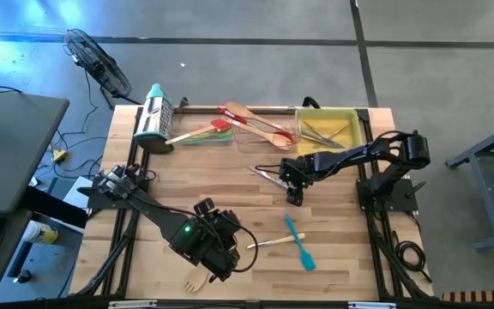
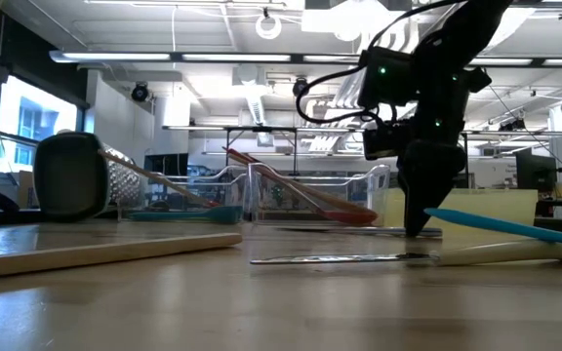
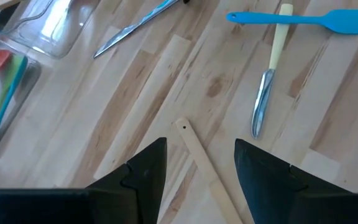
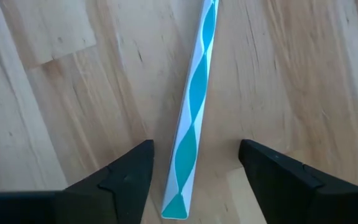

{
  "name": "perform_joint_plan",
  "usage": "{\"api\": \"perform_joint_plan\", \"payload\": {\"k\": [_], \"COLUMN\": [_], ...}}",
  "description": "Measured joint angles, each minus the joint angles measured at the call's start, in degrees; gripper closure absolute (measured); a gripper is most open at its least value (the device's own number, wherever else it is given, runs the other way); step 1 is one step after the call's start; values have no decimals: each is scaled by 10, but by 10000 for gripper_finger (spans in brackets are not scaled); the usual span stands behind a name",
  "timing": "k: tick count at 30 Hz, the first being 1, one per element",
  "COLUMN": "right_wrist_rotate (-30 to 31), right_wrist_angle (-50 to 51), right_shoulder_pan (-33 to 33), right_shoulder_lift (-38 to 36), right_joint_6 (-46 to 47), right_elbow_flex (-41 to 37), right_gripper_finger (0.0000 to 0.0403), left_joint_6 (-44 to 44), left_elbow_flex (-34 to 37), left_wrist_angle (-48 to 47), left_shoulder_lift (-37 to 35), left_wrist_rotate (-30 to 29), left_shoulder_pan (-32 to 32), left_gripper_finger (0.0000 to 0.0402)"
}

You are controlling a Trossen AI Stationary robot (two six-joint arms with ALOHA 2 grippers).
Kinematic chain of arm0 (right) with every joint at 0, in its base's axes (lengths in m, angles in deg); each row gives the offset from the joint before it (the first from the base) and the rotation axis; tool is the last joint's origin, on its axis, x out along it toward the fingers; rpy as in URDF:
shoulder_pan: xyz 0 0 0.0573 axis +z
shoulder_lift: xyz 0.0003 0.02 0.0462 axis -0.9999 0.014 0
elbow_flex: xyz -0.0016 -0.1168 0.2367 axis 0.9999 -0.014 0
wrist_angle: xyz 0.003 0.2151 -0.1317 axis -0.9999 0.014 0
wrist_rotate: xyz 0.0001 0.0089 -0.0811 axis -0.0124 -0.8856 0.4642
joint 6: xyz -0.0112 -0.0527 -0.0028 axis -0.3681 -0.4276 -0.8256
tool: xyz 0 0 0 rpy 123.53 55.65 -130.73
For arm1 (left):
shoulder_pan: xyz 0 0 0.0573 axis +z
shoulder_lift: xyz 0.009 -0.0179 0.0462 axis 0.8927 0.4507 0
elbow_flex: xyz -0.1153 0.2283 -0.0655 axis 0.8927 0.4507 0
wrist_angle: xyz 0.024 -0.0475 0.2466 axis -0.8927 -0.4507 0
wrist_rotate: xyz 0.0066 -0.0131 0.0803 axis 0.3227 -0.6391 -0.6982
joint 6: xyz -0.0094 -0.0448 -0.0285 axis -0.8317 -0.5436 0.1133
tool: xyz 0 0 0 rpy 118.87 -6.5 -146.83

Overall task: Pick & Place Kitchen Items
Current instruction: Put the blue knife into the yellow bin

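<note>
Seen from above, the right hand (image 1: 293, 196) reaches down at the middle of the wooden surface (image 1: 230, 189), fingers spread either side of a teal-and-white twisted handle (image 4: 191, 118) lying flat. The left hand (image 3: 197, 180), near the front edge, is spread over a pale wooden utensil handle (image 3: 201, 162). A blue spatula (image 1: 300, 243) crosses a small knife (image 1: 268, 243) nearby.

Bare wood mid-table (image 1: 230, 184); blue spatula (image 1: 299, 243), knife (image 1: 264, 243) crossed near front.
</note>
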Motion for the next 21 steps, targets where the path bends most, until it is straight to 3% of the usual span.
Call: {"api": "perform_joint_plan", "payload": {"k": [5, 14, 21], "right_wrist_rotate": [2, -9, -33], "right_wrist_angle": [3, 27, 41], "right_shoulder_pan": [-1, -29, -54], "right_shoulder_lift": [0, 0, 0], "right_joint_6": [-1, -6, -19], "right_elbow_flex": [0, 0, 1], "right_gripper_finger": [222, 365, 373], "left_joint_6": [0, 1, 1], "left_elbow_flex": [0, 0, 0], "left_wrist_angle": [3, 14, 19], "left_shoulder_lift": [0, 0, 0], "left_wrist_rotate": [0, -2, 0], "left_shoulder_pan": [4, 6, 6], "left_gripper_finger": [222, 222, 222]}}
